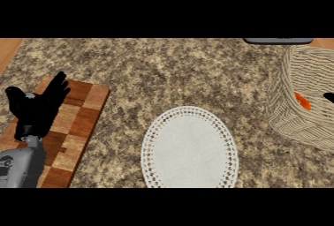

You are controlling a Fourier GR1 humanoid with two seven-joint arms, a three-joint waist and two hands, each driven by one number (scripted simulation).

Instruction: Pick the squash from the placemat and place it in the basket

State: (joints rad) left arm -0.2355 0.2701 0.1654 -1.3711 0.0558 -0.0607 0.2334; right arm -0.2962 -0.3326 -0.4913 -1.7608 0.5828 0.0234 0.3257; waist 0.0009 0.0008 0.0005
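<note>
head view / squash: orange sliver of the squash (301, 101) shows inside the basket (306, 121) at 3 o'clock of the frame, against the inner wall; only a small part visible; long axis seems to run about 11-to-5 o'clock, hard to be sure
head view / placemat: white oval placemat (190, 148) at 6 o'clock of centre, nothing on it; long axis 12-to-6
head view / right hand: only a black tip of the right hand (329, 96) at the frame's right edge, just at 3 o'clock of the squash, inside the basket's mouth; cannot tell how its fingers stand or whether it has the squash
head view / left hand: left hand (40, 106) at 9 o'clock, over the chequered wooden board (77, 132); fingers straight, pointing up to 12-1 o'clock, holding nothing; resting
head view / key relation: squash lies at 9 o'clock of the right hand, touching or just beside it; left hand well apart across the table (163, 75); right hand is the nearer one by far
head view / stage (judgement): squash looks already in the basket; what is left is likely release and pulling the hand out
head view / other: dark grey object (277, 40) at the top edge, 1 o'clock; identity unclear
</note>
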